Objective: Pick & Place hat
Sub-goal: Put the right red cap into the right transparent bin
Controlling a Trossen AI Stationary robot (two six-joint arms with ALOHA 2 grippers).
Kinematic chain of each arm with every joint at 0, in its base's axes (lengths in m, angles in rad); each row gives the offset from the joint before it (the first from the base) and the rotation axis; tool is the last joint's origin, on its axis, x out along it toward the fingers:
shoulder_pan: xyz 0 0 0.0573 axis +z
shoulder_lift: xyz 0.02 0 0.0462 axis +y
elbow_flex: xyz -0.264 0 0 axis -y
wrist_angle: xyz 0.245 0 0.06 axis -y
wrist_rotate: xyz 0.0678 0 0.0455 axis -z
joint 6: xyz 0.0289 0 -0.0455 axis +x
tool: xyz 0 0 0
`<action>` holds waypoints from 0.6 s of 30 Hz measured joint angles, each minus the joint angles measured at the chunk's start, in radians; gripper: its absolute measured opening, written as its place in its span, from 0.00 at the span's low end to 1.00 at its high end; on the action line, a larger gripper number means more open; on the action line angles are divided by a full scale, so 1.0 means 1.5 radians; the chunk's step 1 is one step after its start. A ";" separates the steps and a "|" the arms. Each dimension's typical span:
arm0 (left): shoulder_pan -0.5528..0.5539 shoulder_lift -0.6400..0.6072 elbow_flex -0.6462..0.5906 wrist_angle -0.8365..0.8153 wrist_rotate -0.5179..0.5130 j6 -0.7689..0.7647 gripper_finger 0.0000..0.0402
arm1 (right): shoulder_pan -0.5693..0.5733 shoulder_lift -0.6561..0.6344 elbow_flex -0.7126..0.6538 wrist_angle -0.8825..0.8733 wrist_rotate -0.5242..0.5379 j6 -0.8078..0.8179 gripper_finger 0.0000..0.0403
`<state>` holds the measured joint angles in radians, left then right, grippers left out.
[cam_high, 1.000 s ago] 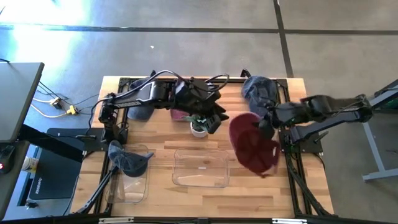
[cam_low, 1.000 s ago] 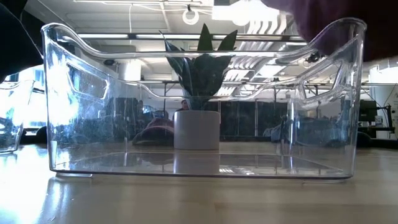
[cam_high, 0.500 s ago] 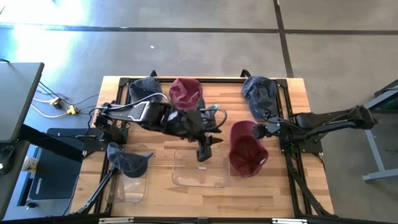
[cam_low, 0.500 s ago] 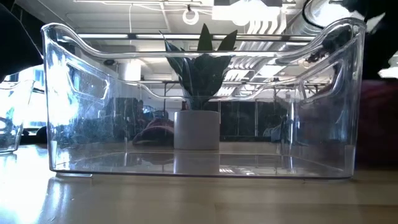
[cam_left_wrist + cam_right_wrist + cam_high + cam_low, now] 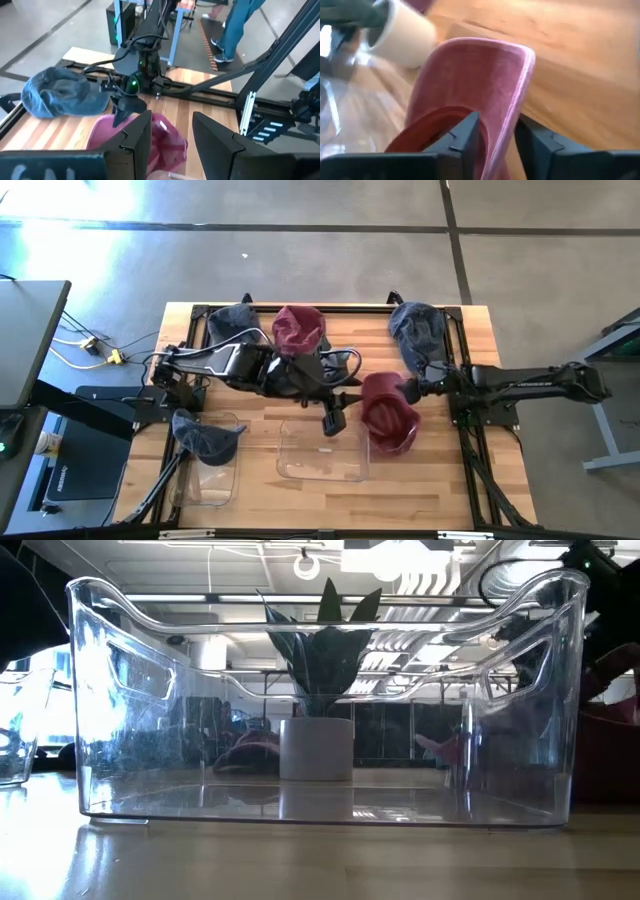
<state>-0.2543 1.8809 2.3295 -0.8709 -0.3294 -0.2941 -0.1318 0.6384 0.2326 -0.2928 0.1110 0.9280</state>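
Currently I note the maroon hat point(image 5: 390, 415) at centre-right of the high view, beside the clear bin point(image 5: 322, 450), its brim between the right gripper point(image 5: 496, 132) fingers, which stand parted, not clamped; risk: it slides onto the table short of the bin. Left gripper point(image 5: 171, 131) is part open, empty, above the bin. I see no legible writing
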 joint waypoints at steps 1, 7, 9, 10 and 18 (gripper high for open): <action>0.000 0.000 0.000 0.003 0.000 0.001 0.34 | -0.003 0.000 0.019 -0.015 -0.001 -0.029 0.33; 0.000 0.000 0.000 0.008 -0.001 -0.001 0.34 | -0.008 0.006 0.194 -0.237 0.049 -0.172 0.33; -0.001 0.000 0.000 0.008 -0.001 -0.001 0.34 | -0.008 0.010 0.250 -0.311 0.061 -0.202 0.31; -0.001 0.000 0.000 0.008 -0.001 -0.001 0.34 | -0.008 0.013 0.275 -0.340 0.060 -0.217 0.30; -0.001 0.000 0.000 0.005 0.101 -0.002 0.34 | 0.032 0.035 0.320 -0.207 -0.262 -0.359 0.27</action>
<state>-0.2559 1.8812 2.3295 -0.8633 -0.1774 -0.2964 -0.0838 0.6914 0.7123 -0.6036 -0.2818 0.3899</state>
